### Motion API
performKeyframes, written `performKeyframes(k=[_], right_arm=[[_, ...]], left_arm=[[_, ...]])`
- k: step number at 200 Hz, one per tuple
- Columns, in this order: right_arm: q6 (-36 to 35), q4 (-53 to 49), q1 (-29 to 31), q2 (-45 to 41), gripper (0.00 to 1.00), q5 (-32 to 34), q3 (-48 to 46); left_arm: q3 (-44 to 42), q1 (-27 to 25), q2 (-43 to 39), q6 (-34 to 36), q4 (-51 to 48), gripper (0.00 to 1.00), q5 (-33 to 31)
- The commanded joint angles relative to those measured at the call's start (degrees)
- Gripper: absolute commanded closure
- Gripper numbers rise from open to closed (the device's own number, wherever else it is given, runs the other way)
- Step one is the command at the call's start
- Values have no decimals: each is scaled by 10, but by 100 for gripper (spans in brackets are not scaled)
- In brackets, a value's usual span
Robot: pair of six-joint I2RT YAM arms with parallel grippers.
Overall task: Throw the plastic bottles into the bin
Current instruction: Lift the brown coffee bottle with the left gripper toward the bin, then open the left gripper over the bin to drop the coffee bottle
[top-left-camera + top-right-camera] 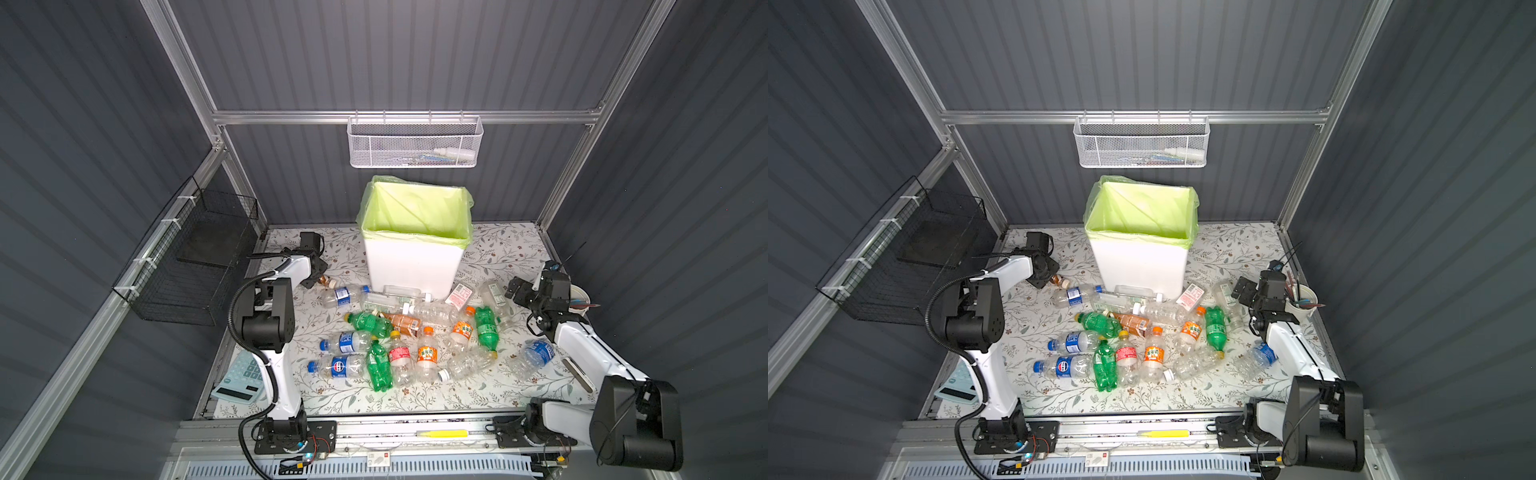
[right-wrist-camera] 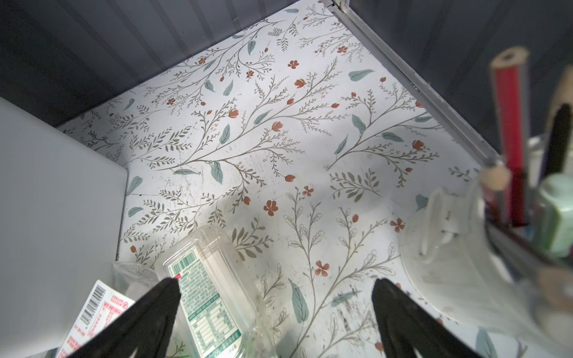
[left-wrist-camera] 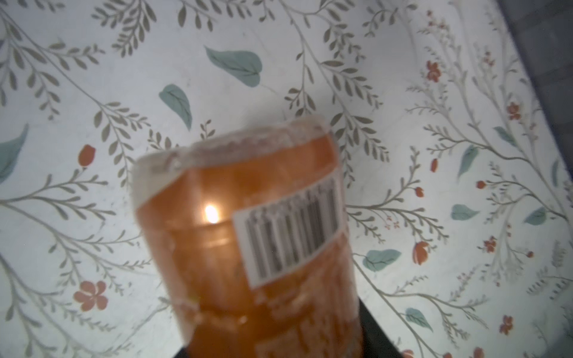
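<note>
Several plastic bottles [image 1: 415, 336], clear and green with coloured labels, lie in a heap on the floral table in front of the bin [image 1: 415, 266], a tall white wastebasket with a lime-green bag. My left gripper [image 1: 320, 274] is low at the heap's far left, shut on a brown-labelled bottle [image 3: 248, 232] that fills the left wrist view; only its capped end [image 1: 330, 283] shows from above. My right gripper [image 2: 276, 288] hangs open right of the bin, over a clear green-labelled bottle [image 2: 204, 294] lying by one finger.
A white cup of pens [image 1: 579, 297] stands close behind the right gripper. A calculator [image 1: 241, 378] lies at the front left. A black wire basket [image 1: 195, 257] hangs on the left wall and a white mesh basket [image 1: 415, 143] above the bin.
</note>
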Motion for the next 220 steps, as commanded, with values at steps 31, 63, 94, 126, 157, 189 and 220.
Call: performKeyframes(k=[31, 63, 94, 126, 157, 189, 220], right_arm=[[-2, -12, 1, -28, 1, 2, 15], [2, -12, 1, -42, 1, -2, 18], [-1, -16, 1, -48, 1, 0, 24], [3, -14, 1, -72, 1, 1, 27], [12, -14, 1, -82, 1, -2, 25], [20, -25, 1, -83, 1, -10, 25], [22, -47, 1, -90, 1, -12, 28]], left_arm=[[8, -35, -94, 88, 71, 54, -19], [27, -79, -159, 170, 113, 53, -60], [90, -119, -245, 313, 180, 52, -118], [171, -139, -280, 398, 229, 52, -78], [216, -203, -246, 453, 244, 49, -40], [316, -262, -123, 453, 103, 42, 15], [358, -304, -81, 500, 40, 13, 10]])
